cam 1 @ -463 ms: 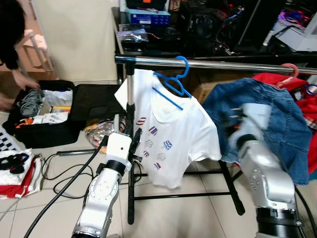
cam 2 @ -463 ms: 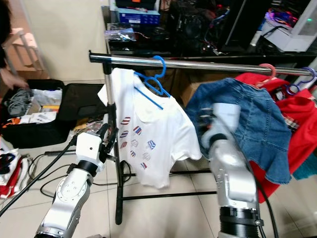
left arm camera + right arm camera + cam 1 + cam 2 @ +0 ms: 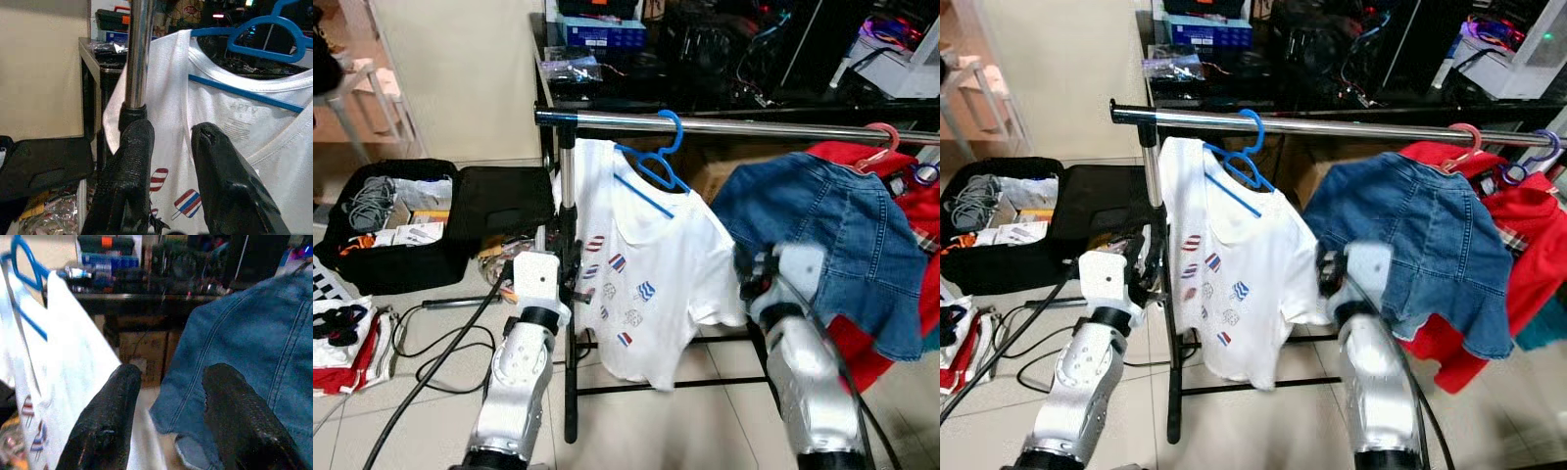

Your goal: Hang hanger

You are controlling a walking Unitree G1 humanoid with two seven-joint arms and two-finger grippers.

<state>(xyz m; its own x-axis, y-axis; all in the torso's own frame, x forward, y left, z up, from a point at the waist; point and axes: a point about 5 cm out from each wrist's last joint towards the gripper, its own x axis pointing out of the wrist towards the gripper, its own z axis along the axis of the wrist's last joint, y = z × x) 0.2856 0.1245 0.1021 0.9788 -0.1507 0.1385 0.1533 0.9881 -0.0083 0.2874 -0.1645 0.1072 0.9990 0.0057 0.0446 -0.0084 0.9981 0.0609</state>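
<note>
On the chrome rail (image 3: 773, 125) of the clothes rack, a blue hanger (image 3: 651, 168) is hanging by its hook, carrying a white t-shirt (image 3: 651, 269) with little popsicle prints, and the shirt is sitting crooked so the hanger bar is showing above the neckline. Next along the rail a denim jacket (image 3: 842, 245) is hanging on a pink hanger (image 3: 881, 142), with a red garment (image 3: 891, 343) behind it. Left gripper (image 3: 171, 142) is sitting low beside the rack's upright pole (image 3: 570, 284), fingers a small gap apart and holding nothing, pointing at the pole and the shirt's front. Right gripper (image 3: 168, 391) is hovering down between the shirt's edge and the jacket's hem, fingers spread wider, also gripping nothing; that arm is looking a bit blurred in the head views. Off to the robot's left an open black suitcase (image 3: 421, 220) is lying on the tile floor (image 3: 401, 411) with cables and boxes inside, a pile of red and white clothes (image 3: 342, 333) is sitting nearer the camera, and a black cable (image 3: 440, 357) is running across the floor. Behind the rack a dark table (image 3: 607, 88) is crowded with electronics.
</note>
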